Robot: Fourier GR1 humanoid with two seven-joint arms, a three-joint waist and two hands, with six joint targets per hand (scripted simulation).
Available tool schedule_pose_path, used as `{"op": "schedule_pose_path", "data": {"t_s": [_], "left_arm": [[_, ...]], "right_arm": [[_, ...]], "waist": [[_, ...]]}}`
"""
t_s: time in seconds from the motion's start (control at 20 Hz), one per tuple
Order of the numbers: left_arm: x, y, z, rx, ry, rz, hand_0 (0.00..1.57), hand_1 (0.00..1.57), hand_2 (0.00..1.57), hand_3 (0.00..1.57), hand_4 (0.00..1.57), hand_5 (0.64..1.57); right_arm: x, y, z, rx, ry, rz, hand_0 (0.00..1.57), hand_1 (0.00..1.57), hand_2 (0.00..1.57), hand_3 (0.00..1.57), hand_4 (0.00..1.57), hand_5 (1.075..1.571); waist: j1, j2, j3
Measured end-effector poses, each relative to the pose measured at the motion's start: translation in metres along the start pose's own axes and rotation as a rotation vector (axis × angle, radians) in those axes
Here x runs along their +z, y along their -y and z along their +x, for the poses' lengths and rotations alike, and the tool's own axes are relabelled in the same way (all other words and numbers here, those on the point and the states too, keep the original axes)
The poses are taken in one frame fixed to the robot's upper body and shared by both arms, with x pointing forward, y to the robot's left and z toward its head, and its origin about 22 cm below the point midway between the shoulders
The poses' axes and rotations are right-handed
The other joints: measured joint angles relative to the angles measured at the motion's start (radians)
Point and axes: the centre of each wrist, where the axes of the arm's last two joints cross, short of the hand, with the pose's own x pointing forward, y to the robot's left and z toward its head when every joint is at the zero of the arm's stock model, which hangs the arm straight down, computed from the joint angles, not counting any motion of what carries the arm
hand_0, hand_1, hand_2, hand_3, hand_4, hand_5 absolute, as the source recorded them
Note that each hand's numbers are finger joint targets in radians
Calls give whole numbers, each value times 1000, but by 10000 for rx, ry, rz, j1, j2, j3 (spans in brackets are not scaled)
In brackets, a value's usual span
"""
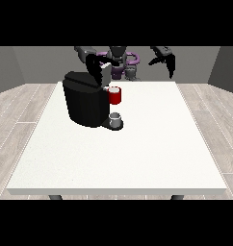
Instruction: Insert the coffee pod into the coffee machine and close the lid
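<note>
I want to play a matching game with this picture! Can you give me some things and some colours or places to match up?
Things:
1. coffee machine
2. holder on the machine's front
3. cup
4. hand at the view's right

Colours or places:
A. red
B. raised in the air, away from the machine
C. black
D. grey, standing on the machine's base

Pairs: 1-C, 2-A, 3-D, 4-B

Bare room: grey walls [36,62], pale wood-plank floor [22,115], large white table [137,158].
</note>
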Motion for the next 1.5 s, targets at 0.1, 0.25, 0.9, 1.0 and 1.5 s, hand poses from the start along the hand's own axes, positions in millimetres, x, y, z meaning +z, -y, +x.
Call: {"op": "schedule_pose_path", "data": {"t_s": [0.1, 0.25, 0.9, 1.0, 1.5], "left_arm": [[-2, 2, 1, -39, 67, -116, 0, 0, 0, 0, 356, 1571], [-9, 3, 8, -130, 240, -287, 0, 0, 0, 0, 337, 1571], [-29, 26, 29, -103, 1217, -1395, 0, 0, 0, 0, 429, 1571], [-35, 28, 35, -186, 1419, -1549, 0, 0, 0, 0, 418, 1571], [-53, 48, 61, -257, 2315, -2531, 0, 0, 0, 0, 362, 1571]], "right_arm": [[0, 2, 4, 361, -68, -208, 0, 0, 0, 0, 87, 1571], [-1, 8, 16, 893, 11, -442, 0, 0, 0, 0, 219, 1571], [4, 57, 72, 1821, -745, -2127, 0, 0, 0, 0, 0, 1571], [7, 63, 83, 1919, -809, -2348, 0, 0, 0, 0, 0, 1571], [20, 101, 123, 2302, -284, -3550, 0, 0, 0, 0, 0, 1571]], "waist": [[111, 50, 19], [287, 230, 47], [1666, 1007, 220], [1853, 1164, 254], [3239, 2050, 348]]}}
